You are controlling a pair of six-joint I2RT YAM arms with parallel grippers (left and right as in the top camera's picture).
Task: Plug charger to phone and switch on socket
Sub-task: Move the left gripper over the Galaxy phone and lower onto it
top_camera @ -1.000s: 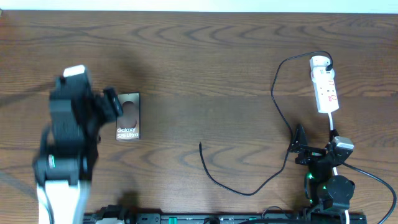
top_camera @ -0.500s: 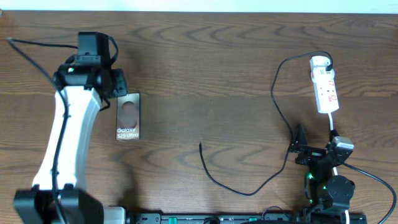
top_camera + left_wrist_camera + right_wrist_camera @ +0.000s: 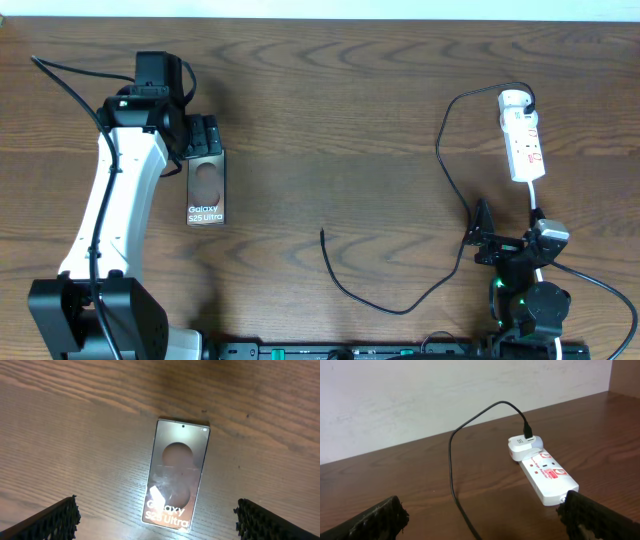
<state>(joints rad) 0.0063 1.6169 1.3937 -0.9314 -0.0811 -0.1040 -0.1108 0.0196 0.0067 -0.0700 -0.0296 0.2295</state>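
The phone [image 3: 206,192] lies flat on the wooden table at the left, its "Galaxy" lettering at the near end. My left gripper [image 3: 204,138] hovers open over the phone's far end; in the left wrist view the phone [image 3: 177,477] lies between and beyond the wide-apart fingers [image 3: 156,510]. The charger cable [image 3: 440,150] runs from the white adapter [image 3: 514,99], plugged into the far end of the socket strip [image 3: 526,148], and loops down to its loose plug tip [image 3: 322,234] mid-table. My right gripper [image 3: 484,238] is open and empty at the front right. The right wrist view shows the strip [image 3: 547,474], adapter [image 3: 522,446] and cable [image 3: 452,460] ahead of its fingers [image 3: 482,512].
The strip's white cord [image 3: 536,205] runs toward the right arm's base. A pale wall [image 3: 445,395] stands behind the table's far edge. Bare wood lies between the phone and the cable tip.
My left arm has unfolded and reached out, bringing its gripper over the phone's far end and a little to the right. The right arm, cable and phone have not moved.
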